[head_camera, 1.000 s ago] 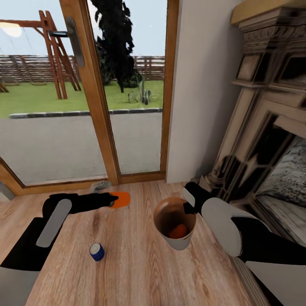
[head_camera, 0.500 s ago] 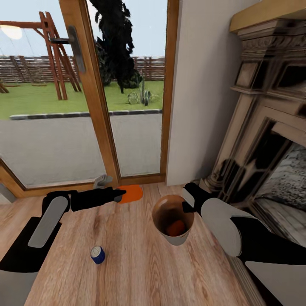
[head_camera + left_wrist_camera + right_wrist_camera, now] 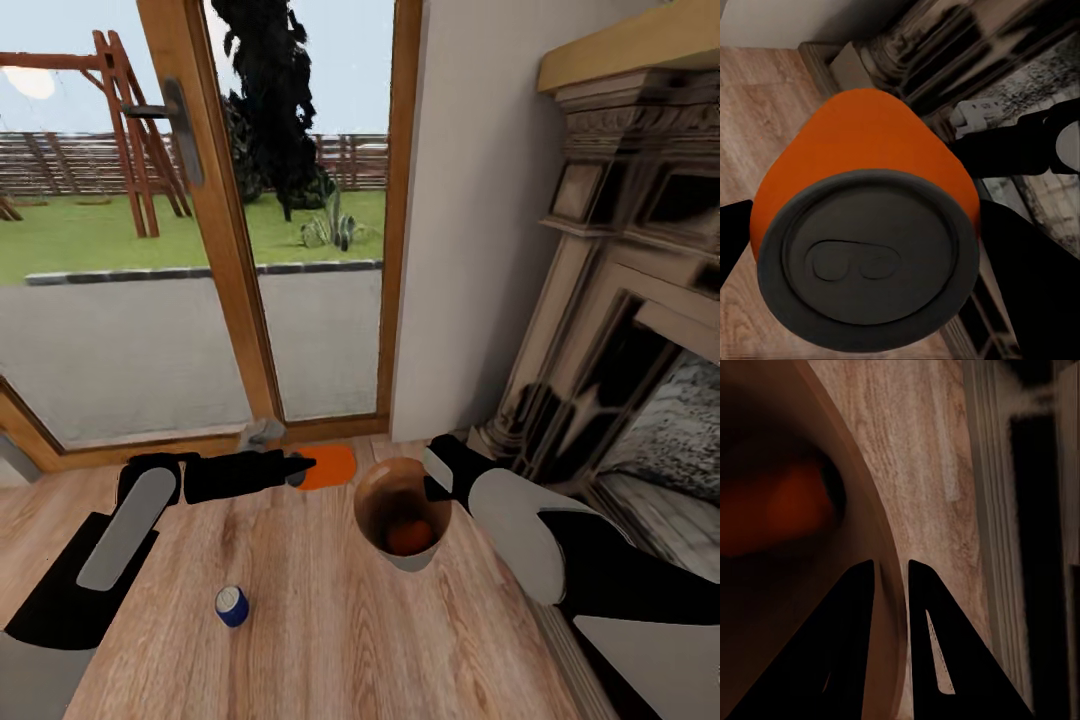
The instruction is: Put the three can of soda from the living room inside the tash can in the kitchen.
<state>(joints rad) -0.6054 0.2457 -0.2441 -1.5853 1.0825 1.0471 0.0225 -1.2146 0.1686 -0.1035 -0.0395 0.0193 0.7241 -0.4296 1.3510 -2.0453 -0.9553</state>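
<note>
Wood floor (image 3: 330, 620) holds a blue can (image 3: 231, 606) (near left), left gripper (image 3: 300, 465) holds an orange can (image 3: 330, 466), right gripper (image 3: 432, 487) pinches the bin (image 3: 400, 555) rim.

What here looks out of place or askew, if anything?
Nothing is spilled or damaged. The trash can is in the living room, its rim pinched by the right gripper, with one orange can inside. The left gripper holds a second orange can sideways beside it. The blue can stands on the floor.
</note>
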